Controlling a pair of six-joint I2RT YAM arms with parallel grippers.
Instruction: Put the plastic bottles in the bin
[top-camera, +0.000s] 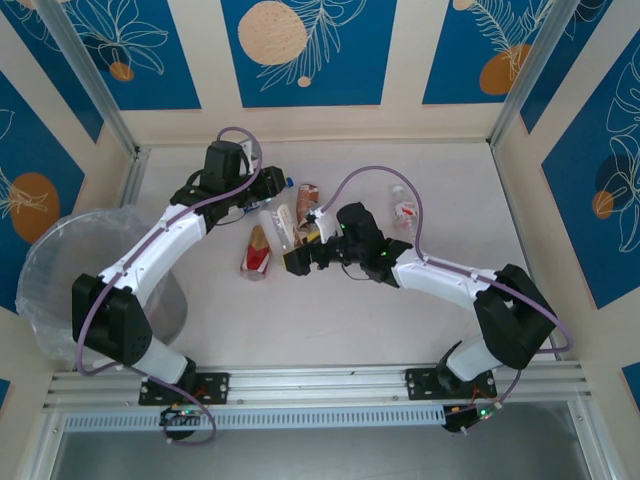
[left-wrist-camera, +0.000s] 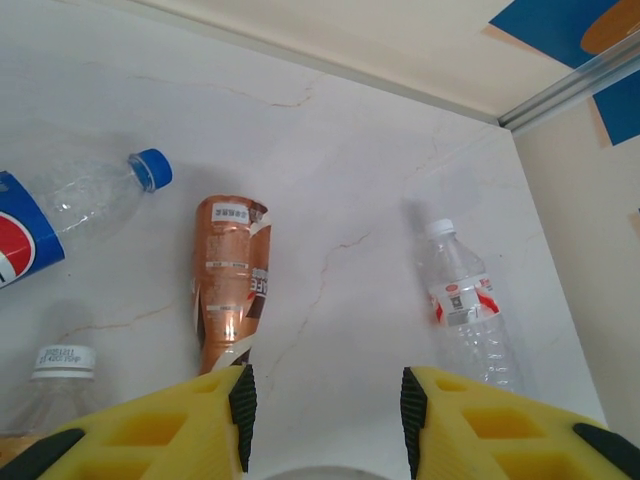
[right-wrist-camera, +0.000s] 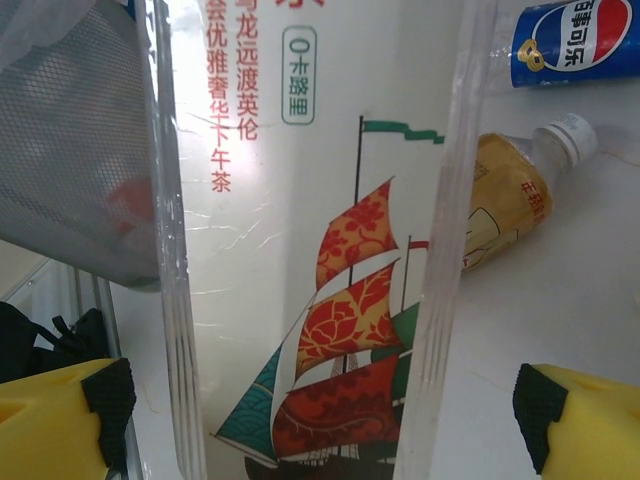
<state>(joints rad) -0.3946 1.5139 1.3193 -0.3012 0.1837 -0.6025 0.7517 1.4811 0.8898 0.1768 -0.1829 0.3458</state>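
Note:
Several plastic bottles lie on the white table. My left gripper (left-wrist-camera: 325, 408) (top-camera: 272, 186) is closed on something above the table, between a brown-label bottle (left-wrist-camera: 230, 285) (top-camera: 308, 200) and a clear bottle with a red-white label (left-wrist-camera: 465, 305) (top-camera: 403, 211). A blue-label, blue-capped bottle (left-wrist-camera: 85, 205) and a white-capped one (left-wrist-camera: 62, 362) lie to its left. My right gripper (right-wrist-camera: 325, 415) (top-camera: 297, 259) is open and straddles a clear bottle with a ship label (right-wrist-camera: 320, 250) (top-camera: 280, 228), its pads apart from the sides. The bin (top-camera: 85, 265), lined with a clear bag, stands at the table's left edge.
A red-white bottle (top-camera: 257, 252) lies left of my right gripper. In the right wrist view a blue cola bottle (right-wrist-camera: 578, 40) and a yellow-label bottle with a white cap (right-wrist-camera: 510, 195) lie beyond the ship bottle. Patterned walls close in the table's back and sides.

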